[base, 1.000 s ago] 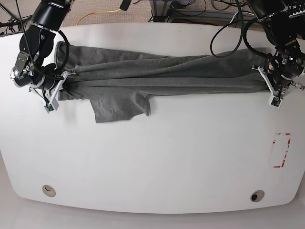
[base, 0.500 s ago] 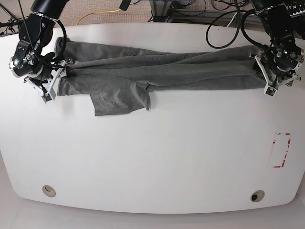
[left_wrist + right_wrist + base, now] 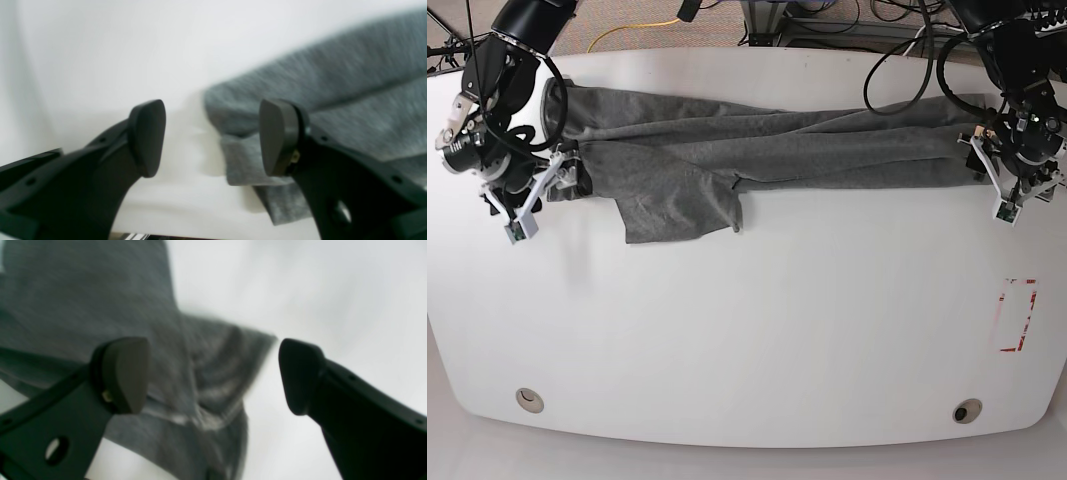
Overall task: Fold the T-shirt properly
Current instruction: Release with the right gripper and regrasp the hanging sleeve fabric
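Observation:
The grey T-shirt (image 3: 757, 150) lies bunched in a long wrinkled band across the far half of the white table (image 3: 747, 330), with one sleeve flap (image 3: 677, 210) hanging toward the front. My left gripper (image 3: 1002, 195) is at the shirt's right end. In the left wrist view the gripper (image 3: 213, 133) is open, and the shirt's edge (image 3: 317, 83) lies just past one finger (image 3: 278, 136). My right gripper (image 3: 527, 210) is at the shirt's left end. In the right wrist view the gripper (image 3: 211, 373) is open over the cloth (image 3: 100, 306), holding nothing.
A red-outlined rectangle (image 3: 1015, 315) is marked near the table's right edge. Two round holes (image 3: 529, 400) (image 3: 967, 411) sit near the front edge. Black cables and a yellow cable (image 3: 642, 28) lie on the floor behind the table.
Both grippers have let go of the shirt's ends and drawn a little toward the front. The shirt's ends have settled onto the table.

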{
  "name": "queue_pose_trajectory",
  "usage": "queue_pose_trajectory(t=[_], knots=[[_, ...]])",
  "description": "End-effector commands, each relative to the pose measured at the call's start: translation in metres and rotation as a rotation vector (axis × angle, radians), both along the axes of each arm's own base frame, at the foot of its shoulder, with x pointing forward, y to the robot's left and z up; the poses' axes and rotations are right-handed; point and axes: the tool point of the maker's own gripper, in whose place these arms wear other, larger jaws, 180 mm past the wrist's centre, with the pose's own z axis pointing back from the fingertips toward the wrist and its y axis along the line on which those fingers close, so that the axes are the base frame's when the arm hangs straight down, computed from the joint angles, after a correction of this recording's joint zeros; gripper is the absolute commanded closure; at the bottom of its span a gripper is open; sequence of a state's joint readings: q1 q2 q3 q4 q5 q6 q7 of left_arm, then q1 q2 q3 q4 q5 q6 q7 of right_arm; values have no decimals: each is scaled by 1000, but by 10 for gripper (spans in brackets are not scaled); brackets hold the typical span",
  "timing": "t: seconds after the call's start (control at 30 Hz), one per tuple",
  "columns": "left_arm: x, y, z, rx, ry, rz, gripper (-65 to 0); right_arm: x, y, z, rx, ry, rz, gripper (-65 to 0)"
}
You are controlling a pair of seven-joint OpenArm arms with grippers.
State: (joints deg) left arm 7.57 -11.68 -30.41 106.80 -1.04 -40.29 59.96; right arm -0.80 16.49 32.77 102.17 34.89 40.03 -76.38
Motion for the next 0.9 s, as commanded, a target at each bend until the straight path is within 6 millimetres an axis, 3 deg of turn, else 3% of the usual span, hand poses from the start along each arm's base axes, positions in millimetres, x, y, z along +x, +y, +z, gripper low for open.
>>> queue_pose_trajectory(t=[0.0, 0.47, 0.67, 0.77, 0.87], knots=[[3, 1, 7, 17, -18, -6, -396, 13, 3, 1, 8, -6, 19, -574], [-11, -9, -13, -20, 33, 1, -382, 80, 65, -41, 273, 59, 90, -574], [-12, -9, -15, -24, 37, 2, -382, 86, 82, -47, 293, 77, 125, -574], [-12, -15, -19, -43, 38, 4, -382, 85, 102, -49, 305, 82, 165, -572], [-14, -14, -23, -50, 51, 10, -382, 84, 111, -52, 318, 85, 177, -517]])
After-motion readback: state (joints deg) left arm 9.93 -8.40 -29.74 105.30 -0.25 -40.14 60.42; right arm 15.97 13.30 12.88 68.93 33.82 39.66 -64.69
